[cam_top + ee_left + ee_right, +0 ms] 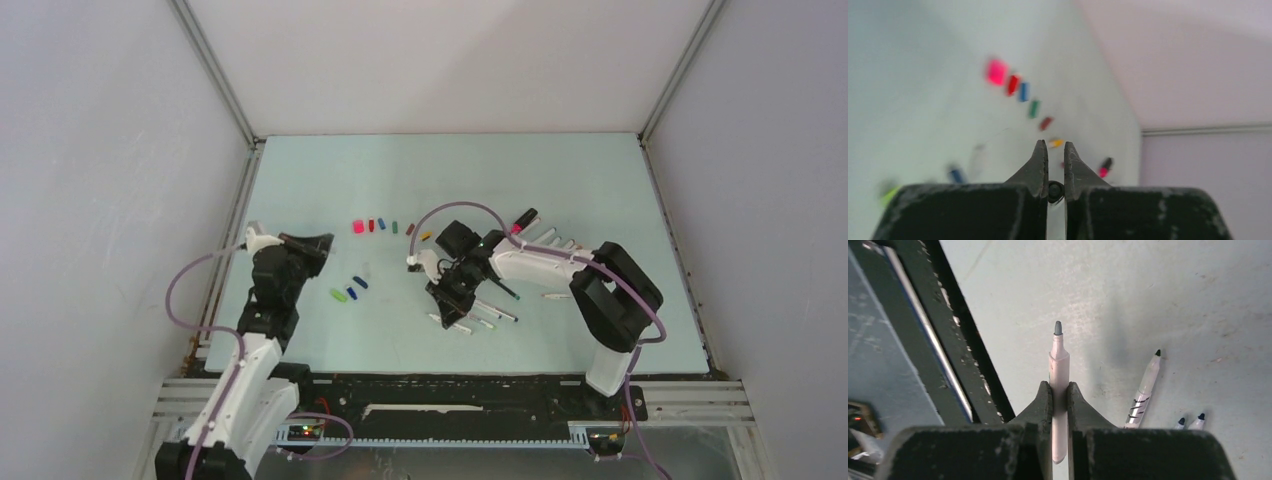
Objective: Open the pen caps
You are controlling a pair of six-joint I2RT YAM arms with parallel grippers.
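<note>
My right gripper (1059, 386) is shut on a white-barrelled pen (1058, 360) that points away from the wrist, its grey tip bare. From above, this gripper (447, 297) hangs low over a group of pens (495, 312) lying on the table. Another uncapped pen (1144, 390) lies just to the right of the held one. Several pen caps (382, 225) lie in a row mid-table, starting with a bright pink one (996, 71). A few more caps (350, 290), green and blue, lie nearer the left arm. My left gripper (1054, 146) is shut on a small dark pen cap, raised at the left (325, 242).
A black highlighter with a pink end (525, 220) lies behind the right arm, beside more white pens (548, 236). The black front rail (955, 355) of the table runs close to the left of the held pen. White walls enclose the pale green table (600, 180).
</note>
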